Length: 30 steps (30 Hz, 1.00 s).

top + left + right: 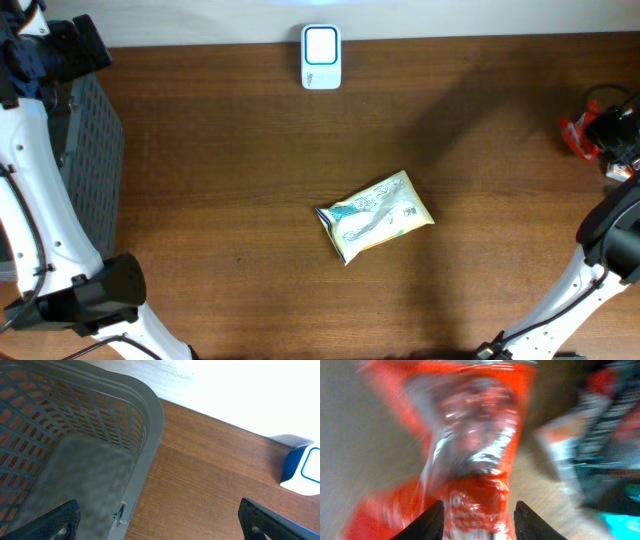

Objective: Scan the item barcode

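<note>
I am seeing a pale yellow and teal packet (375, 217) lying flat mid-tabletop (220, 150), its print too small to read. A white and blue scanner (321, 56) is standing at the far edge, showing no legible writing. The left gripper (160, 522) is hanging wide apart over a gray basket (150, 415). The right gripper (480, 520) is showing its fingers apart at a blurred, shiny red packet (475, 450); I cannot tell whether they are touching it.
</note>
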Tool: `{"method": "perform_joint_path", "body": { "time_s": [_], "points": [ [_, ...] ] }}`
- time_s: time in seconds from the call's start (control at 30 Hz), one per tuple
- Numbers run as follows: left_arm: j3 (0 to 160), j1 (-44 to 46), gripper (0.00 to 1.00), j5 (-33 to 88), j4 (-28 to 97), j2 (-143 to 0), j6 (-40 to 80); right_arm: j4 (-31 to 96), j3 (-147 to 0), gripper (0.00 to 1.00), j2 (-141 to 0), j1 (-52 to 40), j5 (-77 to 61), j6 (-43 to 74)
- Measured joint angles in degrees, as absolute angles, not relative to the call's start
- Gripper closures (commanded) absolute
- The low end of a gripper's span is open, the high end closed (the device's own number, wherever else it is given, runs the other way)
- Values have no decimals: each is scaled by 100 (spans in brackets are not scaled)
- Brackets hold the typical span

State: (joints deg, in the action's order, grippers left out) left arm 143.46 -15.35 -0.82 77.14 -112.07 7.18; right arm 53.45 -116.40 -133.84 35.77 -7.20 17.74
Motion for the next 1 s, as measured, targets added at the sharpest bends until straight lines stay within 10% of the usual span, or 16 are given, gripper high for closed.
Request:
{"method": "perform_joint_path", "body": {
  "time_s": [0.37,0.73,1.0],
  "points": [
    [14346,-1535,1,-80,7714,-11207,718,6700,-11651,47,-11931,2698,-2497,1321],
    [14346,-1535,1,-80,7714,-11207,718,8331,-11109,1,-11500,788,-2475,552],
    [14346,-1535,1,-82,7712,-11207,718,7736,-9371,1,-11515,-1372,-1931,233]
  ]
}}
